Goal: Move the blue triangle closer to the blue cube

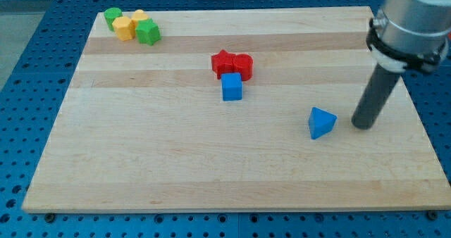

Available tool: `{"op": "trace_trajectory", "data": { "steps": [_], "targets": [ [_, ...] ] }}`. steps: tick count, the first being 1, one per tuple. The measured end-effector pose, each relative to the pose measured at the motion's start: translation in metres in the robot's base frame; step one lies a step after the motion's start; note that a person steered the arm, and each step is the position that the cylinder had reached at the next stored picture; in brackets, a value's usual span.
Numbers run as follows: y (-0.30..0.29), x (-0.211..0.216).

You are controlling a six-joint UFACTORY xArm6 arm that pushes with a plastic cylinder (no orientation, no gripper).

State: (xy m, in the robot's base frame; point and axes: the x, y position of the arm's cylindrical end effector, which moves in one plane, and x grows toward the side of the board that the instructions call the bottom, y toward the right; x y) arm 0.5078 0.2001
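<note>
The blue triangle (321,122) lies on the wooden board (176,167), right of the middle. The blue cube (232,87) stands near the board's centre, up and to the left of the triangle, touching the red blocks above it. My tip (362,125) rests on the board just to the right of the blue triangle, with a small gap between them. The rod rises up and to the right to the grey arm body (412,23).
A red star-shaped block (223,62) and a red block (244,66) sit right above the blue cube. At the top left corner cluster two green blocks (113,16) (149,32) and two yellow blocks (124,27) (139,17). A blue perforated table surrounds the board.
</note>
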Motion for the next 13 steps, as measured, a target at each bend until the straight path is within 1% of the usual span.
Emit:
{"op": "trace_trajectory", "data": {
  "steps": [1, 2, 3, 5, 7, 8, 12, 13],
  "targets": [
    [-0.021, 0.020],
    [-0.051, 0.020],
    [-0.070, 0.019],
    [-0.069, 0.003],
    [-0.032, -0.017],
    [-0.025, -0.029],
    [-0.086, -0.037],
    [-0.113, -0.037]
  ]
}}
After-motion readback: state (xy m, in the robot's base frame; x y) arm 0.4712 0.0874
